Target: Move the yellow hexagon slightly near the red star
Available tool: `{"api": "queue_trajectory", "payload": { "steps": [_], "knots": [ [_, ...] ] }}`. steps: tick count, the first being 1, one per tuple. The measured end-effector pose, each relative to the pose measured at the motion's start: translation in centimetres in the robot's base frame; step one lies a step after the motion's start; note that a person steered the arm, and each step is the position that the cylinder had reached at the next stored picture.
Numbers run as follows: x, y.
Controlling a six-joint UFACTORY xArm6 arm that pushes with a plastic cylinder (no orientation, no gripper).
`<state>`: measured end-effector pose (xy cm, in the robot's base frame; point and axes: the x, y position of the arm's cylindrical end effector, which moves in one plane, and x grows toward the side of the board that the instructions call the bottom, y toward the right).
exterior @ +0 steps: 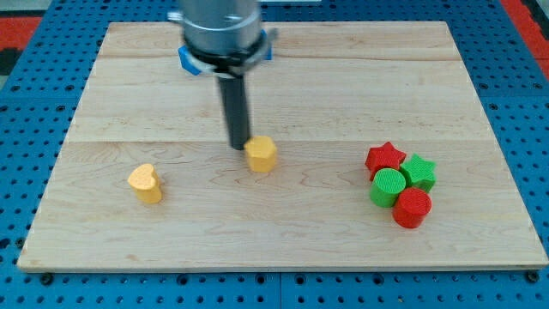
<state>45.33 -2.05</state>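
Observation:
The yellow hexagon (261, 154) lies near the middle of the wooden board (283, 77). The red star (385, 158) lies at the view's right, well apart from the hexagon. My tip (239, 147) stands just at the hexagon's upper left edge, touching or almost touching it. The dark rod rises from there to the grey arm head at the view's top.
A green star (419, 172), a green cylinder (388, 186) and a red cylinder (413, 207) crowd against the red star on its right and lower sides. A yellow heart (145, 182) lies at the view's lower left. A blue block (186, 60) shows partly behind the arm head.

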Motion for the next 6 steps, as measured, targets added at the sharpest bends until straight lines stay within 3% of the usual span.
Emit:
{"api": "queue_trajectory", "payload": {
  "steps": [1,2,3,5,6],
  "knots": [
    [2.7,7.4],
    [2.1,2.0],
    [6.6,1.4],
    [8.9,11.6],
    [11.7,9.3]
  ]
}}
